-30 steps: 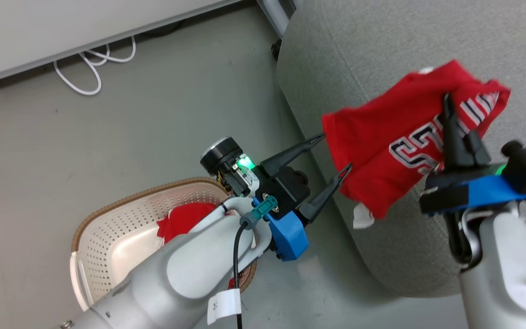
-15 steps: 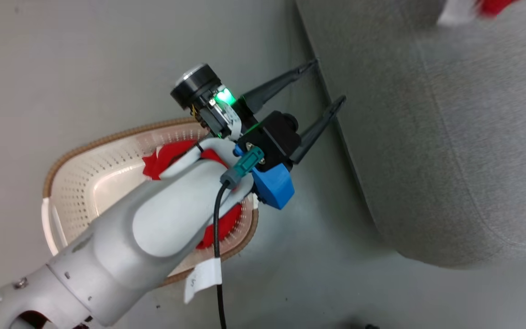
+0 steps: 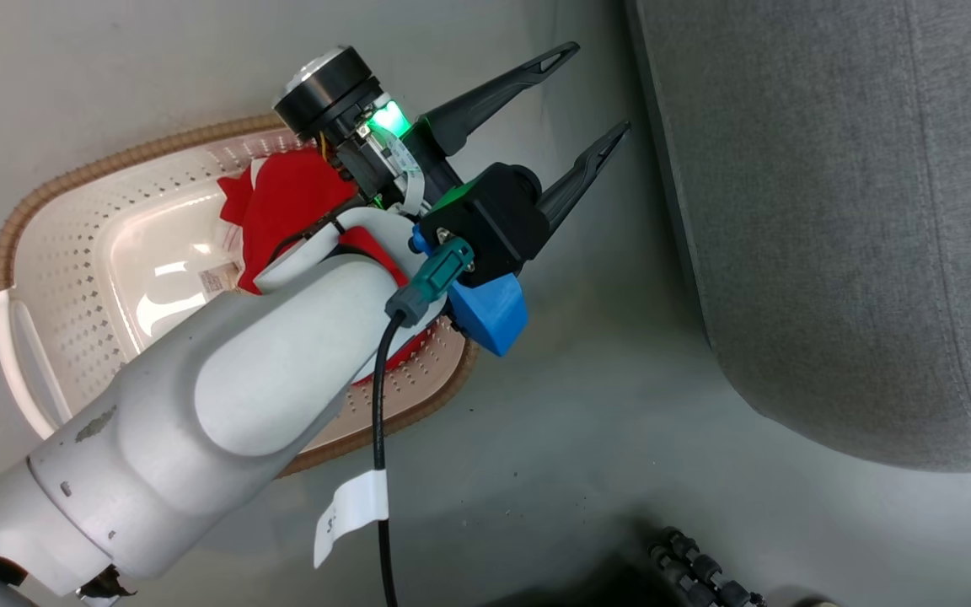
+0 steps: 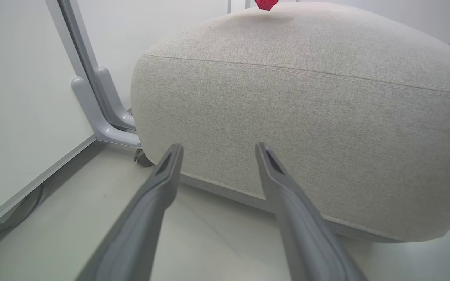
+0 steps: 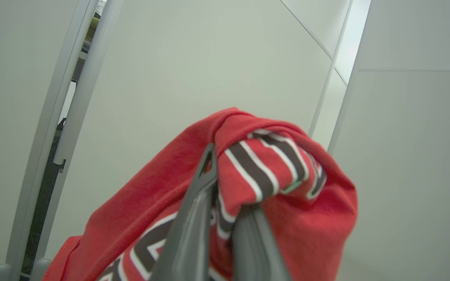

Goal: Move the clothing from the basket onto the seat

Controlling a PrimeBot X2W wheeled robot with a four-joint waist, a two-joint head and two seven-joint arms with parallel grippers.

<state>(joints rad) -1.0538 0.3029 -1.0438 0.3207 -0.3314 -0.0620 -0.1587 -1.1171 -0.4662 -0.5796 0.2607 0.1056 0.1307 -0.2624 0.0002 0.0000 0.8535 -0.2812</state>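
Two red garments are in different places. One, a plain red piece [image 3: 292, 198], lies bunched in the right half of the basket [image 3: 115, 160], partly under the robot's pale left forearm [image 3: 224, 396]. A small sticker [image 3: 217, 278] shows on the basket's bottom beside it. The other, a jersey [image 5: 143, 210] with dark and white stripes, is in the right gripper [image 5: 225, 195]. Its jaws are clenched on a fold of the striped trim, and the cloth drapes over both fingers.

The left gripper [image 3: 591, 94] is released, its two dark fingers spread wide with nothing between them. It is above the grey floor [image 3: 587, 405], in the gap between the basket and the seat [image 3: 831, 211]. In the left wrist view those fingers point at the seat's rounded side, below its stitched seam, near but not touching. A scrap of red [image 4: 266, 4] shows at the far top of the seat; whether it rests on the cushion I cannot tell. The basket stands on the floor left of the seat, apart from it.
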